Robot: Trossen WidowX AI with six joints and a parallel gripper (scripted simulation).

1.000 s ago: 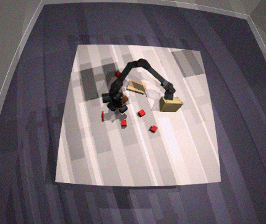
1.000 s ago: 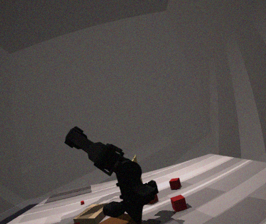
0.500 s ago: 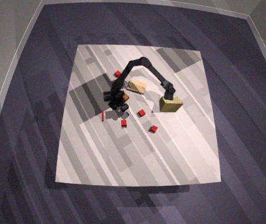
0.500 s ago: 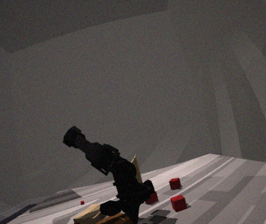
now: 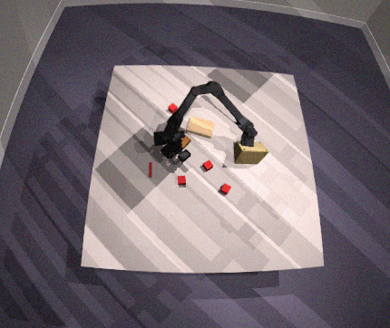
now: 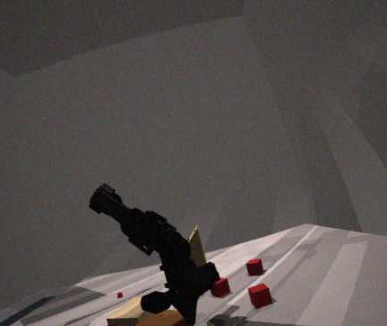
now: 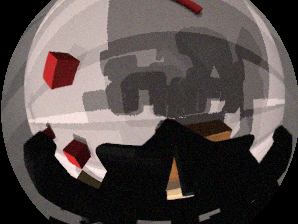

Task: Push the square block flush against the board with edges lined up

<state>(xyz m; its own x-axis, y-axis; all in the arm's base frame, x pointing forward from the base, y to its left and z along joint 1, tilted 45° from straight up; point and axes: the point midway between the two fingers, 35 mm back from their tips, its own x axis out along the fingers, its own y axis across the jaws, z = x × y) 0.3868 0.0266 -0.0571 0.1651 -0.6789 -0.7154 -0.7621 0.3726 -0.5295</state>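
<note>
The board [image 5: 200, 127] [image 6: 124, 311], a pale wooden slab, lies on the table left of the arm's base in the top view. The square block [image 5: 186, 141] [image 6: 163, 318] [image 7: 220, 135] is orange-brown and lies near the board's lower left end there, partly hidden by the arm. The gripper [image 5: 172, 152] [image 7: 170, 123] is shut and empty, pointing down close beside the block. Its fingertips are hard to make out in the top view. Whether the fingers touch the block, and whether block and board touch, cannot be told.
Red cubes [image 5: 208, 165] [image 5: 181, 180] [image 5: 225, 188] lie in front of the block, and another red cube [image 5: 172, 108] lies behind. A thin red bar [image 5: 150, 169] [image 7: 189, 5] lies left of the gripper. The arm stands on a yellowish box [image 5: 250, 154] at the right.
</note>
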